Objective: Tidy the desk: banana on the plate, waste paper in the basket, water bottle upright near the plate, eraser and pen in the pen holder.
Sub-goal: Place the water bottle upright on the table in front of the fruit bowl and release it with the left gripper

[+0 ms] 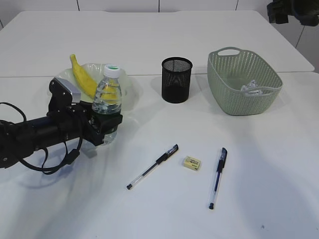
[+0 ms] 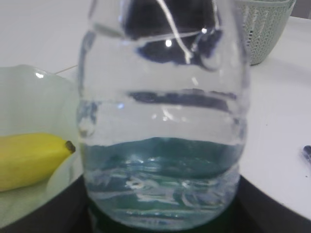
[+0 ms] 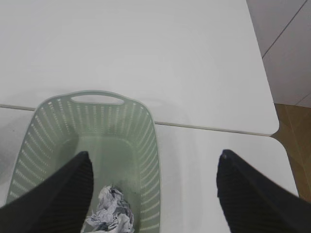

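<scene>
On the white bench [image 1: 149,209], everything placed relative to the black mesh pen holder [image 1: 176,79] near centre. Largest item: green woven basket [image 1: 244,82] just right of the holder, standing apart from it, crumpled waste paper [image 3: 111,213] lying inside. Right pincer [image 3: 155,194] hangs above the basket's right wall, fingers spread wide, nothing between them; the paper sits below and inboard of its left finger.

Left of the holder, pale plate [image 1: 129,82] with the banana [image 1: 82,75] lying on it. Water bottle [image 1: 107,94] upright at the plate's near edge, white cap up, partly filled. Left pincer [image 1: 105,130] clenched around the bottle's lower body; wrist view shows the bottle [image 2: 163,121] filling the gap between the dark fingers, base out of view below the pincer, banana tip [image 2: 29,158] just beside it on the plate.

In front of the holder, well apart from it: one pen [image 1: 152,166] lying slanted, a second pen [image 1: 218,177] further right, yellow eraser [image 1: 192,163] between the two, touching neither.
</scene>
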You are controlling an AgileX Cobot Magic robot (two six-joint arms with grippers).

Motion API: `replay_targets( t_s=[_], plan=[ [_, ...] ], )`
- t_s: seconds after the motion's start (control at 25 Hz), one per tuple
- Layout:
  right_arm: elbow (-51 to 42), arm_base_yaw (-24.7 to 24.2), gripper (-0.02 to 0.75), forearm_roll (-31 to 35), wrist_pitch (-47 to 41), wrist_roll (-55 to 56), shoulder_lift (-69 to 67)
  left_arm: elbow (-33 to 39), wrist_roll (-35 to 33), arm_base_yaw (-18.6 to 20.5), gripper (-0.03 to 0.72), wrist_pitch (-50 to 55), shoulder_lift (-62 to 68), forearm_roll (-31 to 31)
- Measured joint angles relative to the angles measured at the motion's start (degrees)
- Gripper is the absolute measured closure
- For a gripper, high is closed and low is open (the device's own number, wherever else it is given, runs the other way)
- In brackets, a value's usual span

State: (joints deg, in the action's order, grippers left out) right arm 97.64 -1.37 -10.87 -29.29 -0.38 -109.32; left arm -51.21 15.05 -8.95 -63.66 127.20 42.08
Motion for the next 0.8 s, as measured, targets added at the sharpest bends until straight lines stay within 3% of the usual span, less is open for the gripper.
replay_targets(
  t_s=[0.8],
  plan=[
    [0.0, 0.0, 0.152, -0.14, 0.0, 0.0, 0.0, 0.0, 0.0, 0.0, 0.234, 0.1, 0.09, -0.93]
  ],
)
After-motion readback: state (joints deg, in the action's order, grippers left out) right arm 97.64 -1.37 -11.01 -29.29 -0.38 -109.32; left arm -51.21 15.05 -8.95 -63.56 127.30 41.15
